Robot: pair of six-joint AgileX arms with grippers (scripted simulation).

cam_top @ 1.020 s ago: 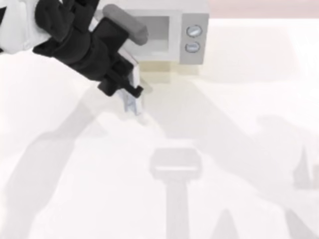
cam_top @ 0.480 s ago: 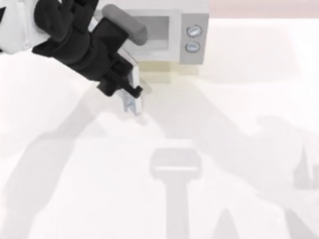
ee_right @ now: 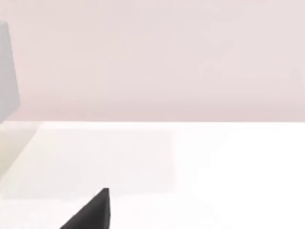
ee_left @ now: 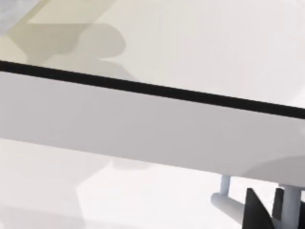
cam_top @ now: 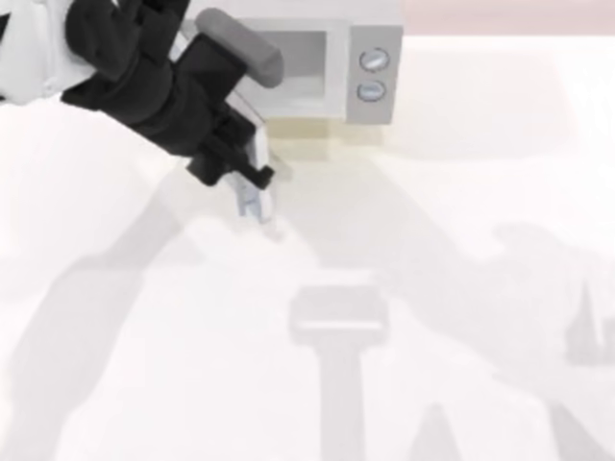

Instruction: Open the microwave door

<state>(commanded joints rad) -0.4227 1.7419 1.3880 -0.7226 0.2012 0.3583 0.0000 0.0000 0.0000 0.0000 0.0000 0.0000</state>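
I am in the swing-open step. The microwave [cam_top: 327, 67] sits at the far edge of the bench [cam_top: 461, 288], left of centre in the top view, its two knobs [cam_top: 373, 75] facing me and the pale cavity already exposed. The microwave door [cam_top: 258, 158] stands swung out from the left side of the cavity, seen almost edge-on, its free edge pointing toward the near side of the bench; its long axis runs from the hinge out to that edge. My left hand [cam_top: 252, 192] is at the door's free end, fingers pointing down along it. It seems to grip the door handle, but I cannot tell how wide the fingers are. In the left wrist view the door [ee_left: 143, 129] fills the frame as a pale slab with a dark rim.

Next, I judge, comes a little more leftward arc around the hinge, or a release.

The right arm is parked off to the right; only a dark tip [ee_right: 93, 212] shows in its wrist view.
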